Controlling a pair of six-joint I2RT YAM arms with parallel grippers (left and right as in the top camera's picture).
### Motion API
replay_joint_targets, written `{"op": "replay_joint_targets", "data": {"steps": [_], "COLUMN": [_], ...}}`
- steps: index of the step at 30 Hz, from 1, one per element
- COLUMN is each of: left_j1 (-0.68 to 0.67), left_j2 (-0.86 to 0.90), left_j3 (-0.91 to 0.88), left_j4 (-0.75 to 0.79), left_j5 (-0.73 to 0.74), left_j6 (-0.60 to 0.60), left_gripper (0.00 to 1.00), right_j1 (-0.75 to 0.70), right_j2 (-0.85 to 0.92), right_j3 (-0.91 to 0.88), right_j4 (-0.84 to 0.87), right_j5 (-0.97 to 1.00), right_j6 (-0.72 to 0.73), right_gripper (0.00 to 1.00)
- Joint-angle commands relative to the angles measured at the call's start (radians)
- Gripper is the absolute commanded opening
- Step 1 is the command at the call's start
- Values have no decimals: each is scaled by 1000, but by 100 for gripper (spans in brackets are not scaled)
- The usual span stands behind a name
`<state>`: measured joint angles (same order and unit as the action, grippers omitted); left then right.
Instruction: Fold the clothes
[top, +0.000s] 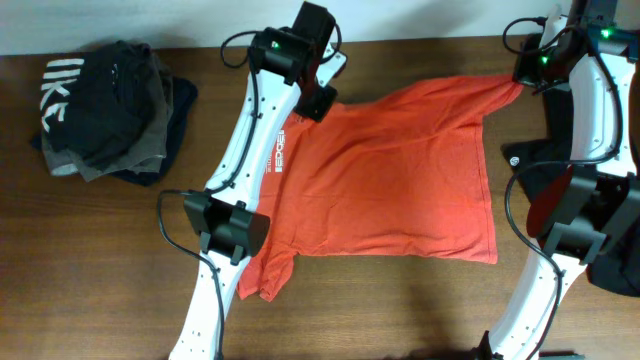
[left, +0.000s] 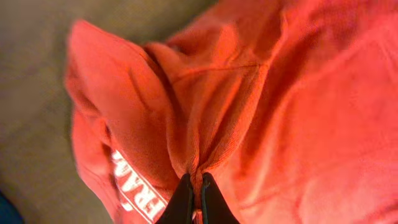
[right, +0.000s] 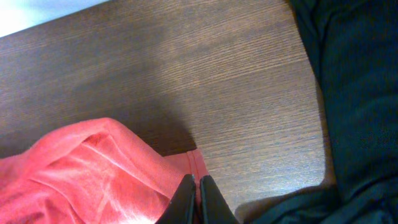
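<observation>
Orange T-shirt spread on wooden table between arms, far edge pulled up at both ends. Left gripper clamped on bunched shirt fabric beside white lettering. Right gripper pinched tight on shirt edge at far right corner. Dark clothes pile far left, well apart. Black garment beside right arm.

Looking like a robotics lab bench rather than a home. Showing 2 white arms, the left arm and the right arm, trailing black cables over a wood-grain table against a pale wall. Carrying laundry: a shirt spread out, a dark pile far left, dark cloth at right.
</observation>
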<state>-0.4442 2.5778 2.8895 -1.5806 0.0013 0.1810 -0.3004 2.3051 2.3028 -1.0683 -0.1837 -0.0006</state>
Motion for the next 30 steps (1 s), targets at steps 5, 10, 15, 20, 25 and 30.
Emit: {"op": "replay_joint_targets", "data": {"steps": [5,10,15,20,25,30], "left_j1": [-7,-7,-6,-5,16,67], "left_j2": [108,135,139,139,126,72], "left_j3": [-13,-43,-67,-67,-41,0], "left_j4": [-108,-108,-107,-107,-108,-100], "left_j5": [41,47,35,17,10,10], "left_j6": [-35,-42,-34,-34,-39,-54], "left_gripper": [1,9,27,54,74,74], "right_j1": [-7,-7,-7,-6,-6,-2], "right_j2": [-6,-6,-6,-7,-16,-34], "right_j3": [-3,-3,-3,-2,-2,-2], "right_j4": [-14,-30,-42,-71,-154,-269], "right_j5": [11,11,11,-11,-77,-119], "right_j6": [1,1,2,2,2,2], "right_gripper": [4,4,4,4,4,4]}}
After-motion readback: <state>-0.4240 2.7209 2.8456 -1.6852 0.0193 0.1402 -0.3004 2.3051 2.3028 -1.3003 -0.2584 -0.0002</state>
